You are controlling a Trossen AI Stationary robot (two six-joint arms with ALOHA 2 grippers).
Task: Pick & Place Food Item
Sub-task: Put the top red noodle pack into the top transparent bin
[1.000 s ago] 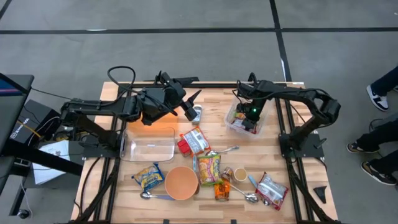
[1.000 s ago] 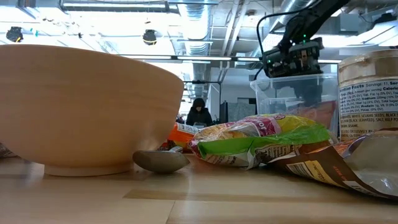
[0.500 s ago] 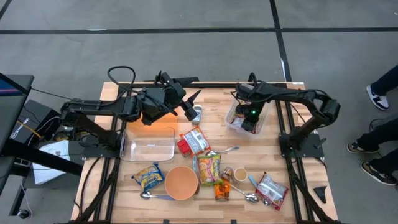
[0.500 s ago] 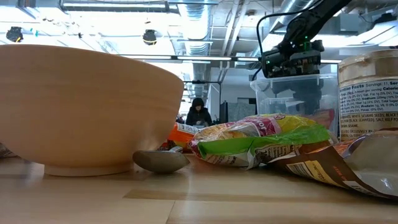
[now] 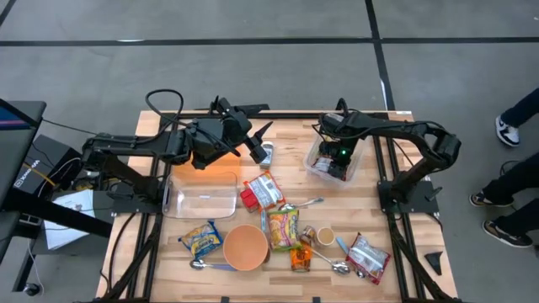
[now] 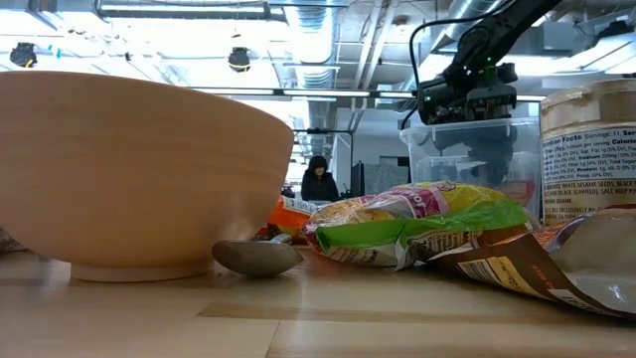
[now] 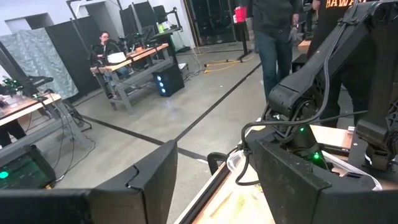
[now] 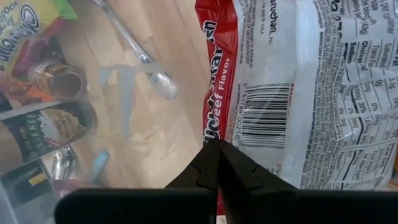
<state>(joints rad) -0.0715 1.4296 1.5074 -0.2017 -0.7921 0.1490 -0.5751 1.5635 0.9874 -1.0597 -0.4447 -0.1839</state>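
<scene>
A red-and-white noodle packet (image 8: 311,81) stands tilted in the clear bin (image 5: 357,171) at the table's far right. My right gripper (image 8: 217,144) reaches down into that bin (image 6: 437,139), shut, with its tips over the packet's red edge (image 8: 214,106). In the high view the gripper (image 5: 337,158) stands in the middle of the bin. My left gripper (image 5: 263,139) waits raised over the table's far middle, pointing level toward the right arm. It is open and nothing is between its fingers (image 7: 149,180). My right gripper comes at the noodle packet from above, slanting down, its shut fingertips (image 8: 208,163) over the red edge beside the barcode. I cannot tell whether they touch or pinch that edge. The packet stands tilted in the bin.
A clear lidded container (image 5: 202,194) sits at the left. Loose items fill the near half: a red-white packet (image 5: 263,192), a wooden bowl (image 5: 246,247), a green-yellow bag (image 5: 284,227), a jar (image 5: 299,257), a cup (image 5: 324,236), a silver pouch (image 5: 368,255) and spoons.
My right gripper has turned slightly inside the clear bin, moving down a little and staying shut.
</scene>
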